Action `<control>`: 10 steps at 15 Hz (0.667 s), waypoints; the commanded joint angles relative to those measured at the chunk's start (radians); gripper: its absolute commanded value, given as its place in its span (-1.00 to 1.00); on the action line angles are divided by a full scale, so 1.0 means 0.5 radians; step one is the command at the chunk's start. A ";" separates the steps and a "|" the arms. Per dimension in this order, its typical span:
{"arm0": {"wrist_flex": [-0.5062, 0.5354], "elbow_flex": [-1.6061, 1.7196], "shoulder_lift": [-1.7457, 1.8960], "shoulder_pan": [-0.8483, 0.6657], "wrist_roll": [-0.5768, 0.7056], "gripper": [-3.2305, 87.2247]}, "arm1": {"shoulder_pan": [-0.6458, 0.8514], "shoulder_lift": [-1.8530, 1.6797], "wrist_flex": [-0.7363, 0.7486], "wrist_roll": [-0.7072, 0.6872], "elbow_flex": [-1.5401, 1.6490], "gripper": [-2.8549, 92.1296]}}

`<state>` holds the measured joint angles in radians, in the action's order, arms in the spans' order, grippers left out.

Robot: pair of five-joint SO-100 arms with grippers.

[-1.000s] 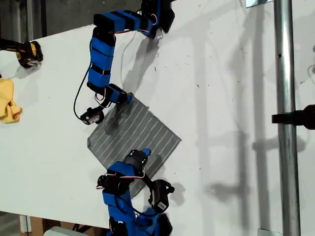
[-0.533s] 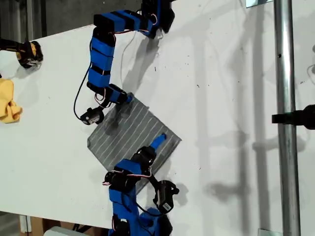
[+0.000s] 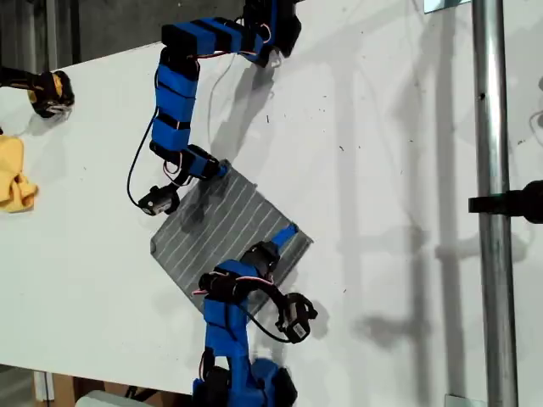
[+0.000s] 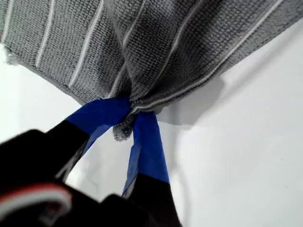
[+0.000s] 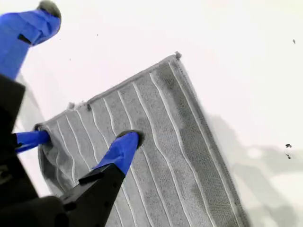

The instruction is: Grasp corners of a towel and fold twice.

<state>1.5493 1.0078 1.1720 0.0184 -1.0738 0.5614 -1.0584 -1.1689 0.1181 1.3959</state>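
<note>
The towel [image 3: 225,225], grey with thin white stripes, lies flat as a diamond on the white table [image 3: 382,170]. My first gripper [image 3: 222,170] reaches down from the exterior view's top. It is shut on the towel's upper corner [image 4: 124,130], and the cloth [image 4: 156,52] bunches between its blue fingers [image 4: 147,137]. My second gripper [image 3: 287,236] comes from the exterior view's bottom and stands open over the towel near its right corner [image 3: 310,242]. In the second wrist view that gripper [image 5: 85,138] has one fingertip [image 5: 125,144] hovering over the cloth [image 5: 165,142] and the other beyond the cloth's edge.
A crumpled yellow cloth [image 3: 15,174] lies at the exterior view's left edge, with a black and yellow object [image 3: 47,91] above it. A metal pole [image 3: 490,212] with a black clamp [image 3: 509,202] runs down the exterior view's right side. The table's front edge is near the second arm's base.
My second gripper has swung toward the exterior view's right, from the towel's lower part to near its right corner. The first arm has not moved.
</note>
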 commanded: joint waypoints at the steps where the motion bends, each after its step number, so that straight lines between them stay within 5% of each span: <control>1: -0.046 -0.046 -0.012 -0.006 -0.046 -0.01 | 0.006 0.003 0.000 -0.025 -0.043 -0.94; 10: -0.156 0.025 -0.267 -0.018 -0.758 -0.08 | 0.000 0.003 -0.003 -0.037 -0.043 -0.94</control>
<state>1.4711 1.0278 1.0201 0.0184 -1.3990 0.5614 -1.0584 -1.1689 0.1181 1.3959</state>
